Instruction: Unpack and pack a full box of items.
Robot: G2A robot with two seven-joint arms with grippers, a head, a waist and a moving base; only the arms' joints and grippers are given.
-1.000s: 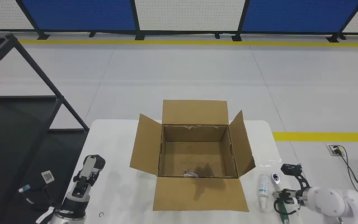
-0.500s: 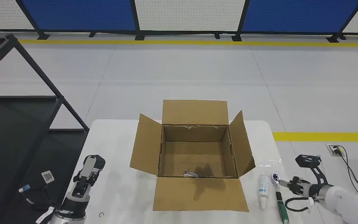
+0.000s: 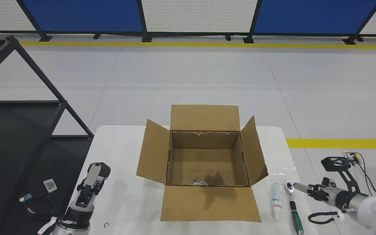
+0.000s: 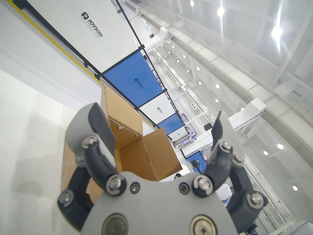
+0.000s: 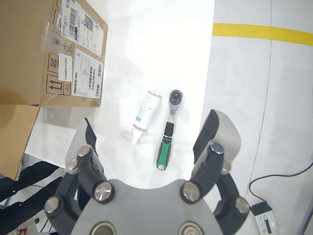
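Note:
An open cardboard box (image 3: 205,164) stands mid-table with its flaps spread; a small metal item (image 3: 200,182) lies on its floor. To its right a white bottle (image 3: 277,200) (image 5: 147,110) and a green-handled ratchet wrench (image 3: 292,207) (image 5: 168,133) lie side by side on the table. My right gripper (image 3: 316,189) (image 5: 149,117) hangs open and holds nothing, right of the wrench at the table's right edge. My left gripper (image 3: 96,170) (image 4: 159,121) is open near the front left corner, pointing upward.
A black metal rack (image 3: 35,117) stands left of the white table (image 3: 117,153). On the floor to the right are a yellow line (image 3: 332,143) and a socket with a cable (image 3: 351,157). A small ring (image 3: 106,225) lies near the left arm.
My right gripper has drawn back to the right, from over the wrench's handle to past the table's edge. The wrench lies free. The left arm has not moved.

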